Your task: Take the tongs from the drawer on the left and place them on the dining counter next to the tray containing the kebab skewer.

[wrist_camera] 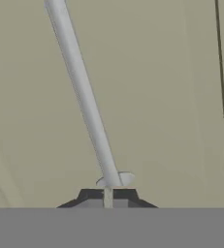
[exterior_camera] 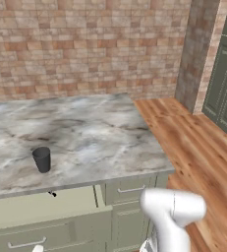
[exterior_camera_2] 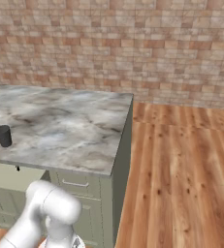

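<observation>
My gripper (wrist_camera: 107,197) is clamped shut on the drawer's silver bar handle (wrist_camera: 84,97) — fingertips pinch its end. Drawer (exterior_camera: 41,209) stands pulled out under the marbled cabinet top (exterior_camera: 85,138), pale interior showing. Dark cup (exterior_camera: 42,159) sits on that top.

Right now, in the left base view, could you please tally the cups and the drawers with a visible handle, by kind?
dark cup: 1
wide open drawer: 1
narrow shut drawer: 1
Total: 3
</observation>
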